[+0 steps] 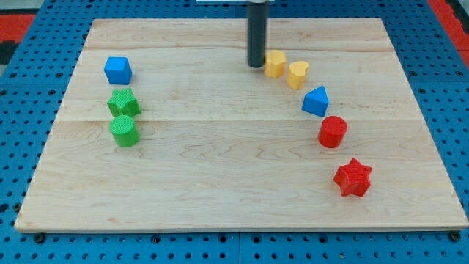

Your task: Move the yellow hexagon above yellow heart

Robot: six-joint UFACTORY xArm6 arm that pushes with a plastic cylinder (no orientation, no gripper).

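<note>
The yellow hexagon (275, 64) sits near the view's top, right of centre. The yellow heart (297, 74) lies just to its right and slightly lower, almost touching it. My tip (256, 65) is at the end of the dark rod, right beside the hexagon's left side, close to or touching it.
A blue triangle (316, 101), a red cylinder (333, 132) and a red star (353, 177) run down the view's right in an arc below the heart. A blue cube (117, 70), a green star (123, 102) and a green cylinder (124, 130) stand at the left on the wooden board (220, 183).
</note>
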